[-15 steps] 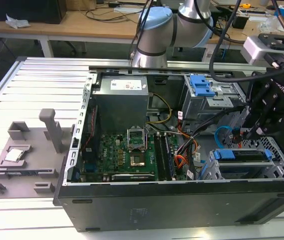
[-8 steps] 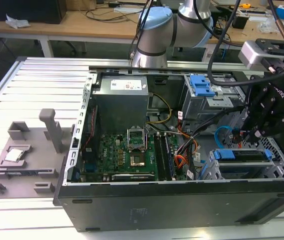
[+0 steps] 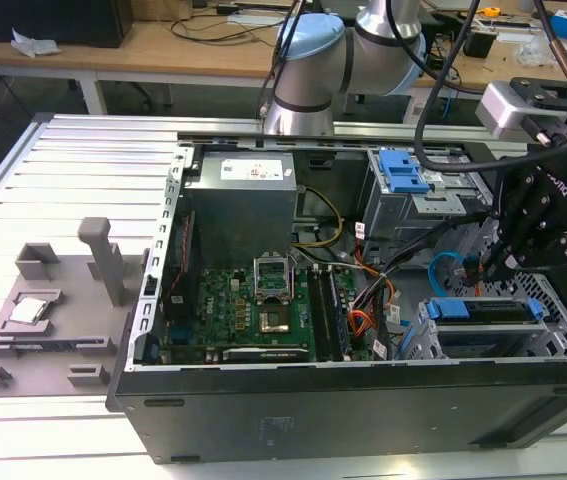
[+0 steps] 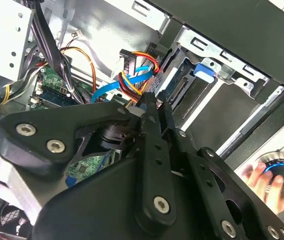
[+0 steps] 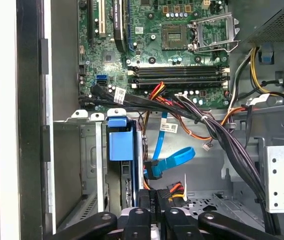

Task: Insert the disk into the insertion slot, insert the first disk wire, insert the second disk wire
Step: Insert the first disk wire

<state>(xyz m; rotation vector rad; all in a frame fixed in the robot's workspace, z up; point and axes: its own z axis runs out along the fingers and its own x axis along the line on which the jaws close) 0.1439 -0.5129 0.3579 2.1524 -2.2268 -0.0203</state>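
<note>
You're in a room of wooden workbenches (image 3: pixel 163 45), at a ribbed metal table (image 3: pixel 63 170) that carries the open computer case (image 3: pixel 363 410). In the case's corner, at the exterior view's right, stands the silver cage (image 3: pixel 419 335). The disk (image 3: pixel 483 309), in its blue frame, already sits inside it, so I judge the first step done and the wire steps in hand. The gripper (image 4: pixel 157 102) hangs just above the cage with its fingers closed on a plug. Its tips are beside the red-and-orange wire bundle (image 4: pixel 134 82) and near the blue ribbon cable (image 5: pixel 174 157). Seating a plug here calls for squaring it to the disk's end in a crowded gap.
</note>
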